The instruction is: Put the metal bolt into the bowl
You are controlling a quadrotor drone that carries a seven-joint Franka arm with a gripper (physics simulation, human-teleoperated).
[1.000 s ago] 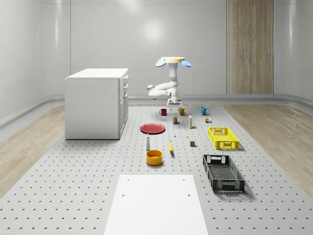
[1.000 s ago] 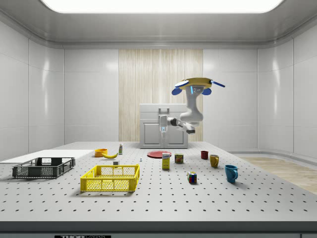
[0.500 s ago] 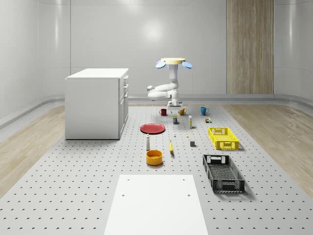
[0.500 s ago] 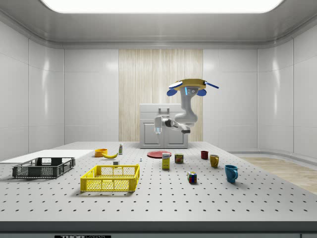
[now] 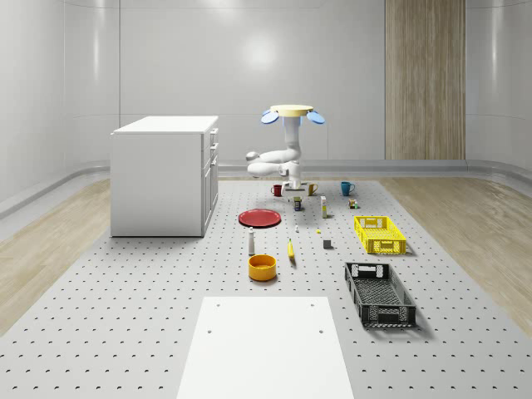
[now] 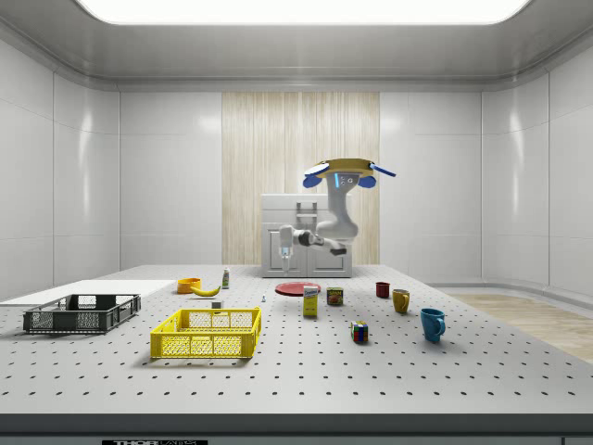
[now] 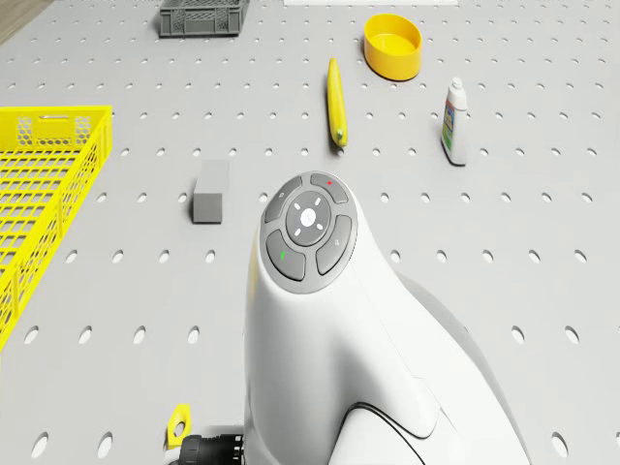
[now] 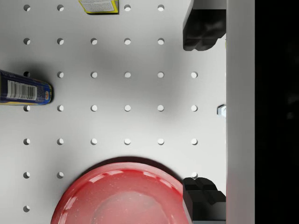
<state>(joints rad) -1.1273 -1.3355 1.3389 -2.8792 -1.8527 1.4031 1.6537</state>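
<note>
The yellow bowl (image 5: pixel 262 267) (image 7: pixel 392 46) stands near the table's front, by a banana (image 7: pixel 335 102). A small metal bolt (image 8: pixel 221 110) lies on the perforated table beside the red plate (image 8: pixel 121 196) (image 5: pixel 259 218); grey gripper housing hides part of it. The drone (image 5: pixel 293 112) (image 6: pixel 339 171) hovers over the back middle of the table with its arm bent downward. My gripper (image 8: pixel 204 114) (image 6: pixel 284 250) hangs above the table, open. Its black fingertips (image 8: pixel 204 30) stand wide apart, one over the plate's rim, with nothing held between them.
A white cabinet (image 5: pixel 165 174) stands on the whole-scene view's left. A yellow crate (image 5: pixel 379 233), black crate (image 5: pixel 379 293), grey block (image 7: pixel 210 192), bottle (image 7: pixel 454 121), blue can (image 8: pixel 25 91) and mugs (image 6: pixel 432 324) are spread over the table. A white board (image 5: pixel 266 345) lies in front.
The drone and arm have drifted toward the side view's left, slightly left in the whole-scene view, and the gripper hangs a little lower. Nothing on the table has moved.
</note>
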